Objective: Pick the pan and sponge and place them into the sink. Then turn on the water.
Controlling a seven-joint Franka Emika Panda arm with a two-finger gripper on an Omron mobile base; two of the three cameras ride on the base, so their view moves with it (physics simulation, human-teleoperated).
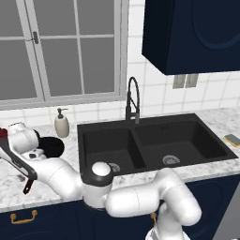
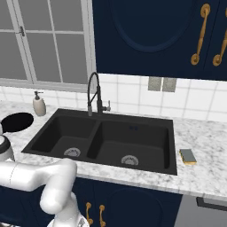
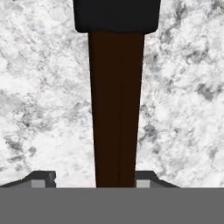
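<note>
In the left base view the arm is hiding most of the pan (image 1: 50, 146), which is sitting on the marble desk (image 1: 14, 187) at nine o'clock from the sink (image 1: 154, 140); only its black rim and the handle's end are peeking out. In the hand view the handle (image 3: 116, 109) is running from twelve to six o'clock, passing between the jaws (image 3: 92, 180). The jaws are standing partly open, one tip at each side of the handle; contact is unclear. The sponge (image 2: 188, 156) is lying at three o'clock from the sink.
</note>
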